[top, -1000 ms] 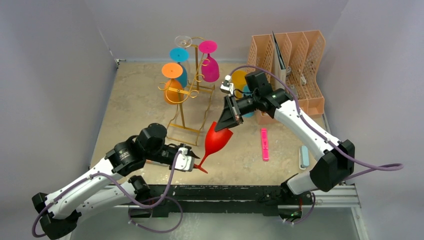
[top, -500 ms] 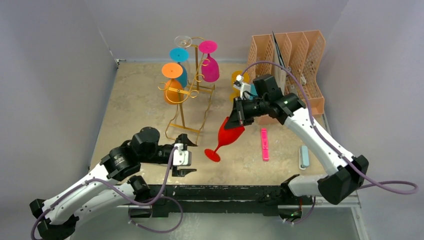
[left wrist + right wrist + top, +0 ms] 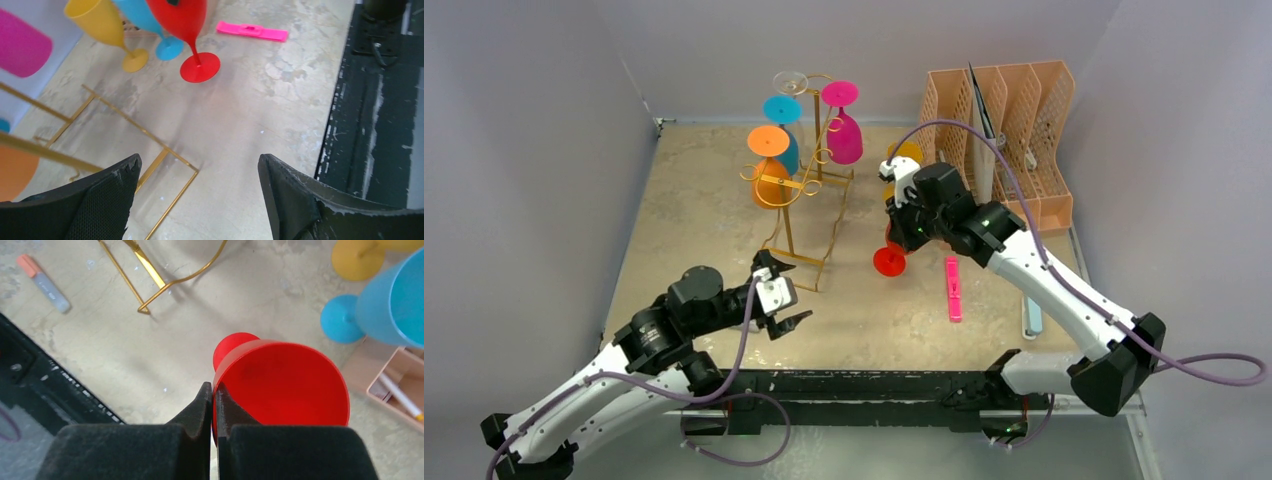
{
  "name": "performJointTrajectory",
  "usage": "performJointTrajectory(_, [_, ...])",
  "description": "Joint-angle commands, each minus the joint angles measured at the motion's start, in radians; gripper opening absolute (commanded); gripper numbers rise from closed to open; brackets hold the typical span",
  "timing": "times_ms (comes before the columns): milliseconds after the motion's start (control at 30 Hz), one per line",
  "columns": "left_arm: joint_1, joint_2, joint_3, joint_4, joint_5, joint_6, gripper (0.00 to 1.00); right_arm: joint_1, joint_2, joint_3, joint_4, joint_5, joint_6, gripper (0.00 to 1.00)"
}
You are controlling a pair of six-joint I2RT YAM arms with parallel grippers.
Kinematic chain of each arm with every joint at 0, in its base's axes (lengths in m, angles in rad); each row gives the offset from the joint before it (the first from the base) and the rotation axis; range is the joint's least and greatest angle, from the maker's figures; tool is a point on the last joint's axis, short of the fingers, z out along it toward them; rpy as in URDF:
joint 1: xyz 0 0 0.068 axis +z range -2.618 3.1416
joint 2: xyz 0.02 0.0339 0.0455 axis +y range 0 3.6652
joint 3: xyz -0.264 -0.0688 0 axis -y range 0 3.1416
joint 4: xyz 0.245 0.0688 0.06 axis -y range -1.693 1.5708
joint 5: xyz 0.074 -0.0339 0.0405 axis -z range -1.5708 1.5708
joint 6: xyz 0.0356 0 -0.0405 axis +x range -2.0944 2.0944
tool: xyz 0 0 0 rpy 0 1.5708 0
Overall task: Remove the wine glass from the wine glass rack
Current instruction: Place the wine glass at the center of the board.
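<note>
Up front, the left pincer (image 3: 198, 160) hangs wide open over the bench (image 3: 704, 220), gripping nothing, right by the rack (image 3: 788, 228) base. Off to the right lie a pink strip (image 3: 952, 288) and a pale blue stapler-like thing. The red glass (image 3: 889, 260) is off the rack, upright between rack and strip, with the right pincer (image 3: 214, 390) clenched on its rim. Can't tell if the foot touches down. A yellow glass (image 3: 102, 22) and a blue glass (image 3: 145, 20) stand just behind. Further back, an orange glass (image 3: 769, 185) and a magenta glass (image 3: 845, 138) hang upside down on the thin gold rack. The organiser (image 3: 1014, 110) sits far right.
</note>
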Motion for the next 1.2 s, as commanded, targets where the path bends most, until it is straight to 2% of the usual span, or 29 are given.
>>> performJointTrajectory(0, [0.002, -0.044, -0.036, 0.066, -0.154, -0.059, 0.85, 0.021, 0.015, -0.039, 0.211, 0.075, -0.132, 0.00])
performJointTrajectory(300, [0.002, -0.133, -0.096, 0.066, -0.228, -0.067, 0.86, 0.022, 0.183, 0.040, 0.318, 0.116, -0.153, 0.00])
performJointTrajectory(500, [0.002, -0.109, -0.093, 0.069, -0.228, -0.051, 0.86, 0.022, 0.288, 0.112, 0.281, 0.144, -0.124, 0.00])
performJointTrajectory(900, [0.002, -0.133, -0.102, 0.067, -0.258, -0.024, 0.86, 0.019, 0.396, 0.174, 0.313, 0.254, -0.138, 0.00])
performJointTrajectory(1167, [0.002, -0.114, -0.097, 0.061, -0.235, -0.022, 0.86, 0.002, 0.456, 0.214, 0.295, 0.258, -0.138, 0.00])
